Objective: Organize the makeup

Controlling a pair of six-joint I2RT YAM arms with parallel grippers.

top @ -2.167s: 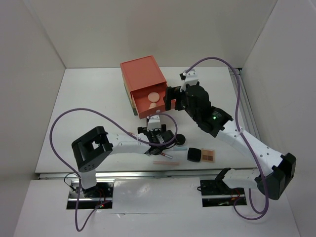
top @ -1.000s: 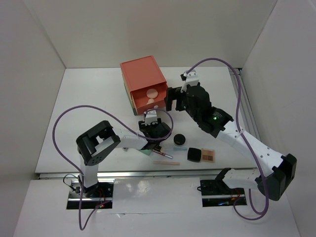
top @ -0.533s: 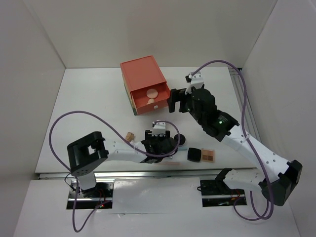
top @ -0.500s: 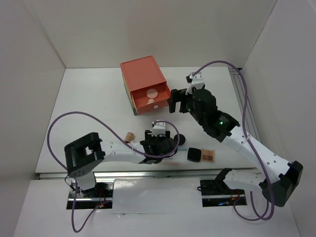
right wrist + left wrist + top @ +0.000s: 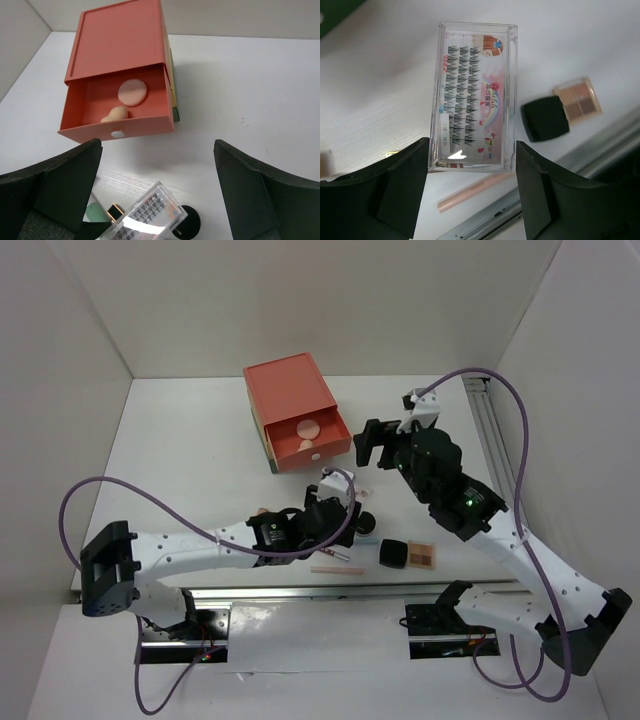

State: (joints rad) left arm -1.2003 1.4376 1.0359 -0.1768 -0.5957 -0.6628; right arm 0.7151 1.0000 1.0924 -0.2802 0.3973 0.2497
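My left gripper [image 5: 338, 490] [image 5: 471, 150] is shut on a clear false-lash case [image 5: 476, 95], held above the table; the case also shows in the right wrist view [image 5: 145, 220]. Below it lie a thin pink pencil [image 5: 475, 192] [image 5: 335, 568], a black square eyeshadow palette [image 5: 559, 110] [image 5: 408, 554], a round black compact [image 5: 365, 523] [image 5: 189, 223], a mint-green tube [image 5: 97, 212] and a lipstick [image 5: 114, 212]. Two peach sponge puffs [image 5: 132, 92] [image 5: 114, 115] lie in the open orange drawer [image 5: 117, 131]. My right gripper [image 5: 372, 445] [image 5: 157, 150] is open and empty, right of the drawer.
The orange drawer box [image 5: 288, 392] stands at the back centre with its top drawer pulled out toward me. The table's front edge and metal rail [image 5: 555, 170] run just beyond the pencil. White walls close in the left, back and right.
My left arm has stretched out and lifted the lash case up and to the right. My right arm has drawn back to the right, away from the drawer.
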